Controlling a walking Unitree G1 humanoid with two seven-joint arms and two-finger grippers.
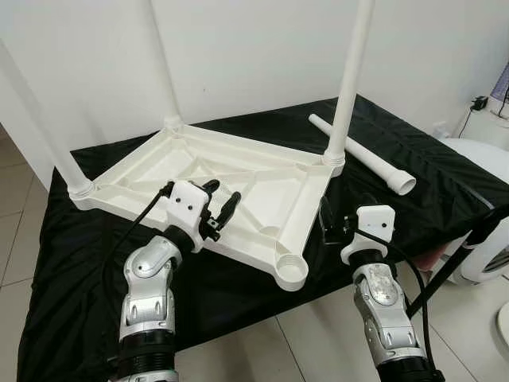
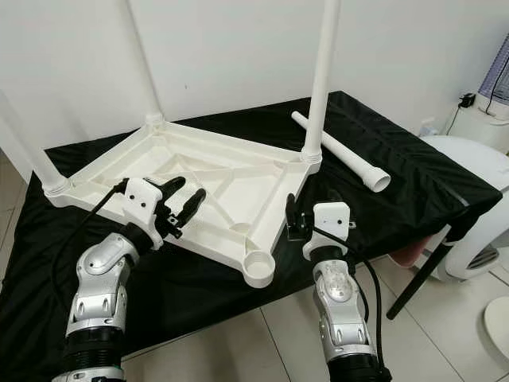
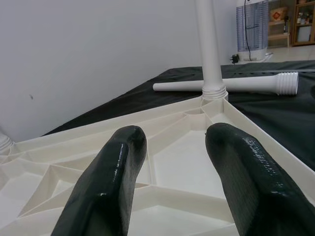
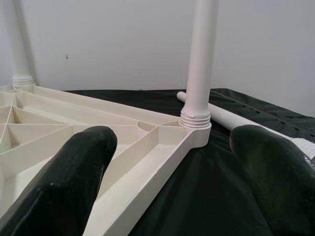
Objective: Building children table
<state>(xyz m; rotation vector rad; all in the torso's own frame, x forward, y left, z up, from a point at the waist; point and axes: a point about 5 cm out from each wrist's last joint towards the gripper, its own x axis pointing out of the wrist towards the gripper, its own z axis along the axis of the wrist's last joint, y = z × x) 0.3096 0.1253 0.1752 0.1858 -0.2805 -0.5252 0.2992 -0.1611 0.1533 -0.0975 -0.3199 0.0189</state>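
Three legs in, near corner socket empty. Spare leg upper right. Right end effector wide open: grab midshaft. Left end effector narrowly open, empty: brace tabletop.

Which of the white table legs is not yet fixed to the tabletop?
The leg lying flat on the black cloth, right of the upturned tabletop; the others stand upright in corner sockets.

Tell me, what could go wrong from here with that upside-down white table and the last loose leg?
1. The loose white plastic leg lies round on the black cloth, so a nudge from the right gripper could roll it away.
2. The upturned white plastic tabletop has its empty corner socket near the cloth's front edge; a push might slide it off.
3. The open left gripper hovers over the ribs and could snag there.
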